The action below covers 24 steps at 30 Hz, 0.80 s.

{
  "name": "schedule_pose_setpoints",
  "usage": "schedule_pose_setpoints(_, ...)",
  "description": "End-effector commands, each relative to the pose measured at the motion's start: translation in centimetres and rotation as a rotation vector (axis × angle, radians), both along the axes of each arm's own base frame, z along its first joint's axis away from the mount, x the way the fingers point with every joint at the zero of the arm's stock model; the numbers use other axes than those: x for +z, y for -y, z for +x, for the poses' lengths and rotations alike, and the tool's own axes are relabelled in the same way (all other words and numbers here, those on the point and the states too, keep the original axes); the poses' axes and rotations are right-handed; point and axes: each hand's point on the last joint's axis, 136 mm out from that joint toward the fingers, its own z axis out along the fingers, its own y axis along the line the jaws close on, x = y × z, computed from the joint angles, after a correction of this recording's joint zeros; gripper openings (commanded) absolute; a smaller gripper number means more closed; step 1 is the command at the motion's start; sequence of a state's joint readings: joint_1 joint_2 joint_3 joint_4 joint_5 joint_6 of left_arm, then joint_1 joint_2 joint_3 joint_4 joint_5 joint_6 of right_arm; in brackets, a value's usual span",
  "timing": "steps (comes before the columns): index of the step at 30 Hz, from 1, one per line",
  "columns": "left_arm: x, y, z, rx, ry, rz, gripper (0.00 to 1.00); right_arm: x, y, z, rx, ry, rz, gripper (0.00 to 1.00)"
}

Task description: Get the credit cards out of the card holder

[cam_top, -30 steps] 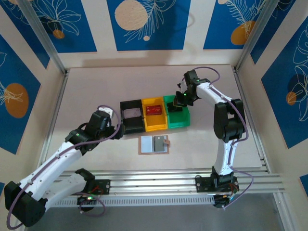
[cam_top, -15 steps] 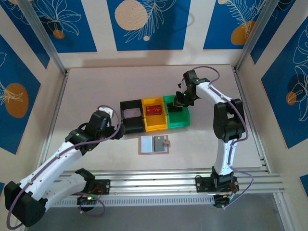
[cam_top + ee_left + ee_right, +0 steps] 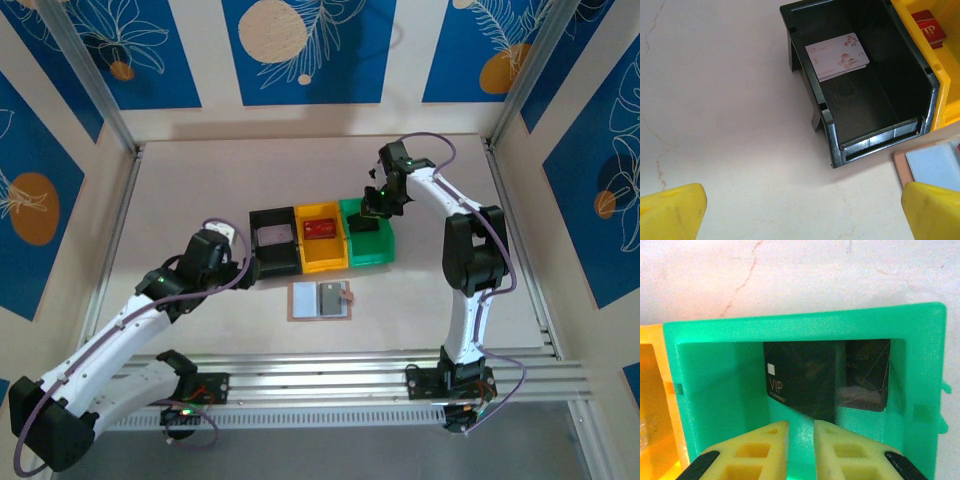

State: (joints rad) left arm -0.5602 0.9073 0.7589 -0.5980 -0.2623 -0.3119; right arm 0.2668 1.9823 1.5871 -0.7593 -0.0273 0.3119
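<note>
**Item 1, card holder** [image 3: 320,300]: lies open and flat on the table [image 3: 200,190], at 6 o'clock of the yellow bin [image 3: 322,260]. A grey rectangle [image 3: 328,298] on its right half may be a card not yet drawn; too small to tell.

**Item 2, credit cards, sorted:**
- white card [image 3: 837,63], in the black bin [image 3: 827,125]
- dark red card [image 3: 929,27], in the yellow bin
- black card [image 3: 800,380], flat on the floor of the green bin [image 3: 715,335]

**Item 3, right gripper** [image 3: 800,440]: hangs over the green bin near its 12 o'clock wall in the top view. The jaws are narrowly parted with nothing between them, and the black card lies free below.

**Item 4, left gripper** [image 3: 802,212]: jaws wide and empty, at 8 o'clock of the black bin.

**Handling note (judgement):** the step looks like the release of the black card.
- Part the jaws a little more.
- Rise straight up until the fingers clear the rim.
- Only then swing toward 7 o'clock for the holder, so that neither bin wall nor card is dragged.
</note>
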Motion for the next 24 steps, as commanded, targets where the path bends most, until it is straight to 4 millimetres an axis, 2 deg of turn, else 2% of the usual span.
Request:
schedule_pose_setpoints(1,-0.1,0.1,0.0,-0.009,0.001,-0.007,1.0,2.3,-0.3,0.2,0.015,0.038,-0.007,0.22)
schedule_pose_setpoints(7,-0.1,0.0,0.0,-0.01,0.0,-0.007,1.0,3.7,-0.6,0.3,0.026,0.067,-0.025,0.23)
schedule_pose_setpoints(10,-0.1,0.1,0.0,-0.01,-0.001,-0.009,1.0,6.0,-1.1,-0.2,0.038,0.121,-0.018,0.23)
schedule_pose_setpoints(13,0.0,0.2,-0.1,-0.018,-0.012,-0.007,1.0,8.5,-2.1,-1.5,0.055,0.178,0.017,0.22)
schedule_pose_setpoints(15,0.0,0.5,-0.1,-0.037,-0.027,-0.004,1.0,10.2,-2.9,-2.8,0.064,0.215,0.066,0.22)
schedule_pose_setpoints(18,0.1,1.0,-0.3,-0.08,-0.048,0.002,1.0,11.8,-4.4,-5.4,0.092,0.255,0.15,0.22)
schedule_pose_setpoints(21,0.1,1.4,-0.7,-0.092,-0.081,-0.007,1.0,12.0,-5.5,-8.3,0.124,0.274,0.198,0.22)
schedule_pose_setpoints(24,0.7,2.7,-1.3,-0.108,-0.118,-0.091,1.0,11.4,-6.6,-11.5,0.164,0.289,0.243,0.21)
